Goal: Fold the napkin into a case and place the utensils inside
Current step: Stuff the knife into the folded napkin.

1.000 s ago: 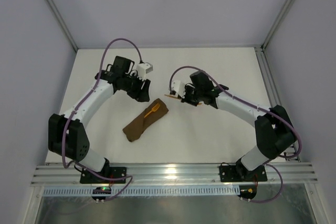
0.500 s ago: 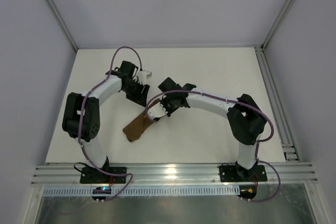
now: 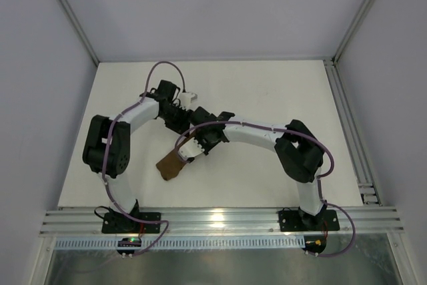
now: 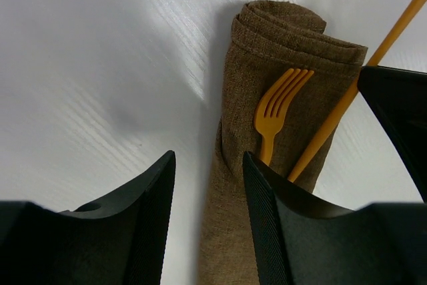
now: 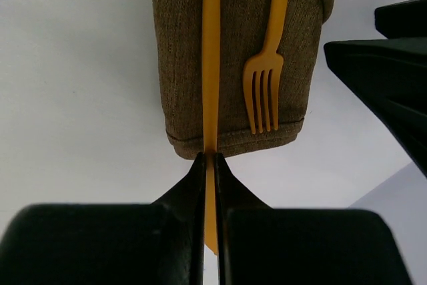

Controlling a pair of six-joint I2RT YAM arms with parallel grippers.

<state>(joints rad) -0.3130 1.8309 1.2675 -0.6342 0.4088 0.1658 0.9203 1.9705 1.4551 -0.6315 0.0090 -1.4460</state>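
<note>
The napkin is folded into a narrow dark brown case point(image 3: 170, 165) lying diagonally on the table; it also shows in the left wrist view point(image 4: 233, 185) and the right wrist view point(image 5: 177, 65). An orange fork point(image 5: 267, 91) lies on top of it, also seen from the left wrist point(image 4: 277, 115). My right gripper point(image 5: 209, 165) is shut on the second orange utensil point(image 5: 211, 58), a thin straight piece lying along the case beside the fork. In the top view it point(image 3: 192, 145) is over the case's upper right end. My left gripper point(image 4: 207, 211) is open, its jaws straddling the case's edge; it point(image 3: 180, 122) is just behind.
The two grippers are close together over the case; the left one's black fingers point(image 5: 387, 71) show at the right edge of the right wrist view. White tabletop point(image 3: 267, 91) lies all around, with frame posts at the back corners and a rail along the near edge.
My right arm has swung left and down over the case, carrying the orange utensil onto the cloth beside the fork. My left gripper has shifted slightly toward the case.
</note>
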